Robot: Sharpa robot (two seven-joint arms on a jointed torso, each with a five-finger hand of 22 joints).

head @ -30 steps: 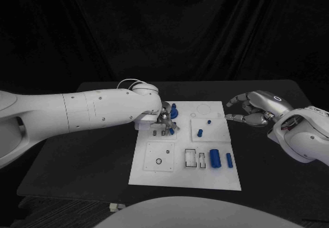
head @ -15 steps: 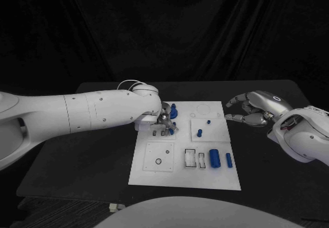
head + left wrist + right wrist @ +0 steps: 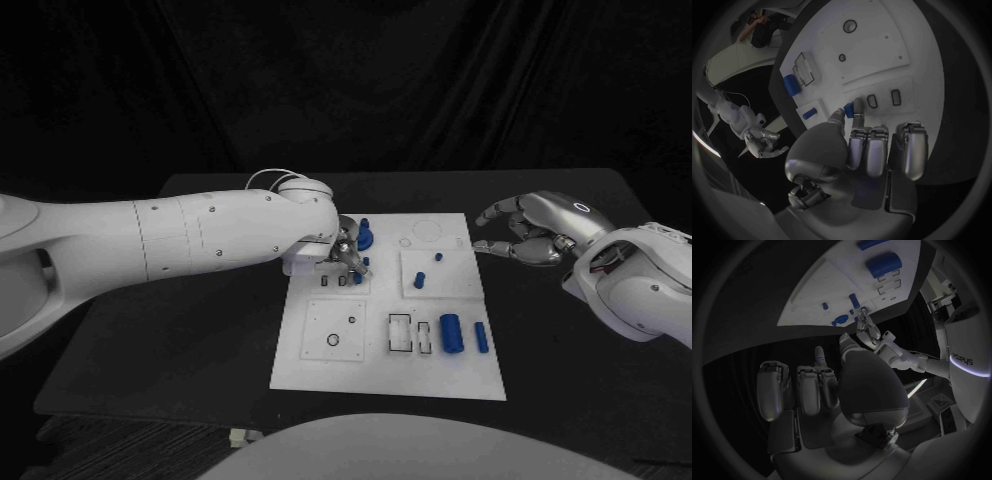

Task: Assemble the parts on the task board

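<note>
We see a black table (image 3: pixel 173 330) set against dark drapery, with the white rectangular task board (image 3: pixel 387 370) lying at its middle. Our left hand (image 3: pixel 343 252) pinches a small blue cylindrical part (image 3: pixel 849 110) over the board's far left corner. Our right hand (image 3: pixel 531 232) hovers off the board's right edge, fingers curled in, holding nothing. More blue parts (image 3: pixel 451 332) lie on the board.

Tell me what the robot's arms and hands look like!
Both arms are smooth, rounded white shells. The left arm has small dark screw dots and a thin pale cable looping at its wrist. The left hand and right hand are shiny silver metal with many jointed fingers, ending in paler tips. The right arm shows thin wires at its wrist.
</note>
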